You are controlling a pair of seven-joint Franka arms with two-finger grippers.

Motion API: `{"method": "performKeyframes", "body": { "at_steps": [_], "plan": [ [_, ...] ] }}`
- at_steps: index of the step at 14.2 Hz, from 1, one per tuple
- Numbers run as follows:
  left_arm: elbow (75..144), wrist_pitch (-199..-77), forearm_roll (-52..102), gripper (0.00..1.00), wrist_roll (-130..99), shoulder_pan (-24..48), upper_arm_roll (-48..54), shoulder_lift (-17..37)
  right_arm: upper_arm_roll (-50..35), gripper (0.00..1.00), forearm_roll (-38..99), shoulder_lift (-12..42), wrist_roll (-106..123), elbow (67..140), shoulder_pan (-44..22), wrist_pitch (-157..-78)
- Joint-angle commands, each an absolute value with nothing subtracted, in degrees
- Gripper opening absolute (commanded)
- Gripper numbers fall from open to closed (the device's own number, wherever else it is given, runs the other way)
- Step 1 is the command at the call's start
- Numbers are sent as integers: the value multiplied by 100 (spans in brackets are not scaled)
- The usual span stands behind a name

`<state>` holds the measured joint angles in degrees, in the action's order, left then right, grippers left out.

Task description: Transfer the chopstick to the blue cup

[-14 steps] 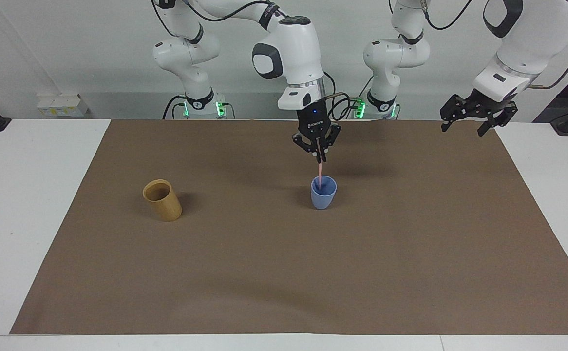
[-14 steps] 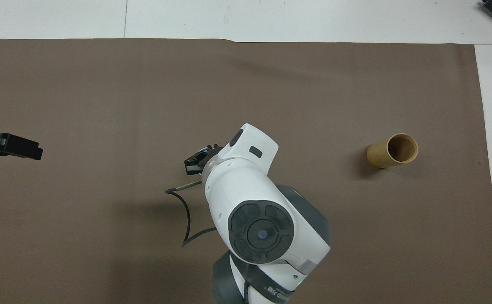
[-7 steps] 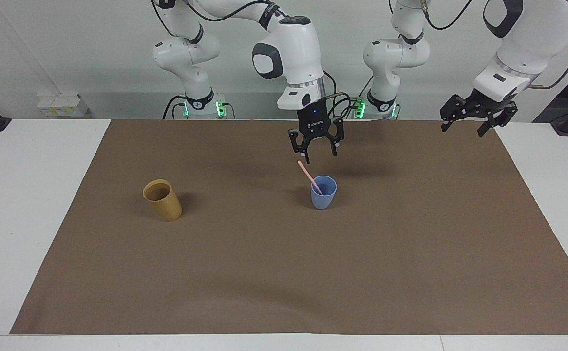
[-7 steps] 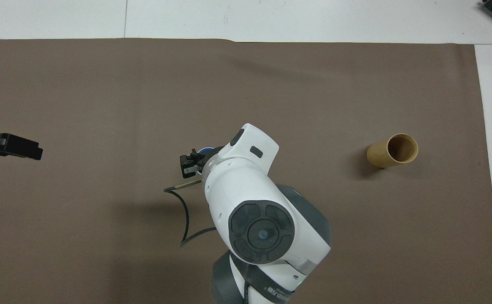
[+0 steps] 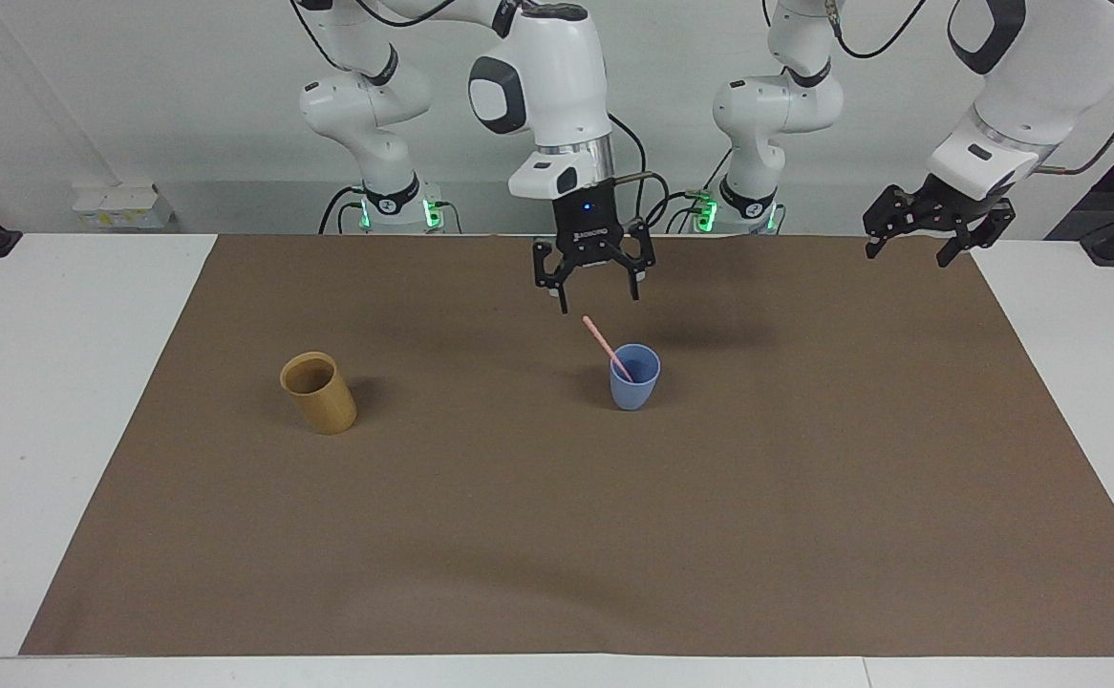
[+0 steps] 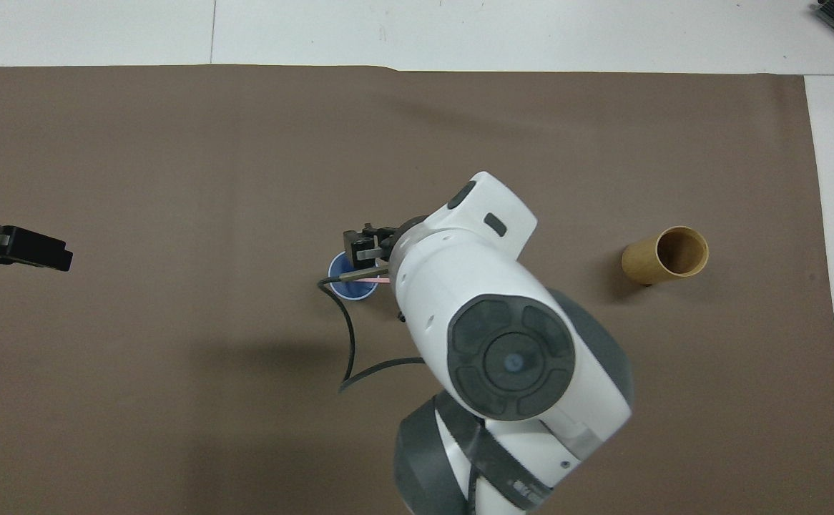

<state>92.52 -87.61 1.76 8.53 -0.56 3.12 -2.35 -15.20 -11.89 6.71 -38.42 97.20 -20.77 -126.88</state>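
Since release, right gripper (image 5: pixel 594 301) has risen, jaws wide, empty; chopstick (image 5: pixel 607 348) leans toward eleven o'clock in blue cup (image 5: pixel 634 378), directly below; left gripper (image 5: pixel 920 239) waits open.

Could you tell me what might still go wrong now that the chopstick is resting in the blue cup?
1. The chopstick leans steeply over the rim of the small blue cup, so it could tip the cup or slide out.
2. The right hand, open, hangs just above the chopstick's top end and might clip it.

The left hand waits, open, over the mat's edge.
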Motion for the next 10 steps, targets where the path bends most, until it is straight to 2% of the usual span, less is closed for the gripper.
{"method": "performKeyframes", "body": {
  "at_steps": [1, 7, 10],
  "plan": [
    [9167, -8640, 149, 100, 897, -114, 343, -237, -1565, 100, -697, 247, -3587, 9730, -1505, -11973],
    [9167, -8640, 149, 100, 905, -114, 343, -237, -1547, 100, -255, 281, -2287, 8878, -72, -9970],
    [9167, -8640, 149, 100, 905, -114, 343, -237, -1547, 100, -360, 492, -1855, 8421, 237, -9002]
  ]
}}
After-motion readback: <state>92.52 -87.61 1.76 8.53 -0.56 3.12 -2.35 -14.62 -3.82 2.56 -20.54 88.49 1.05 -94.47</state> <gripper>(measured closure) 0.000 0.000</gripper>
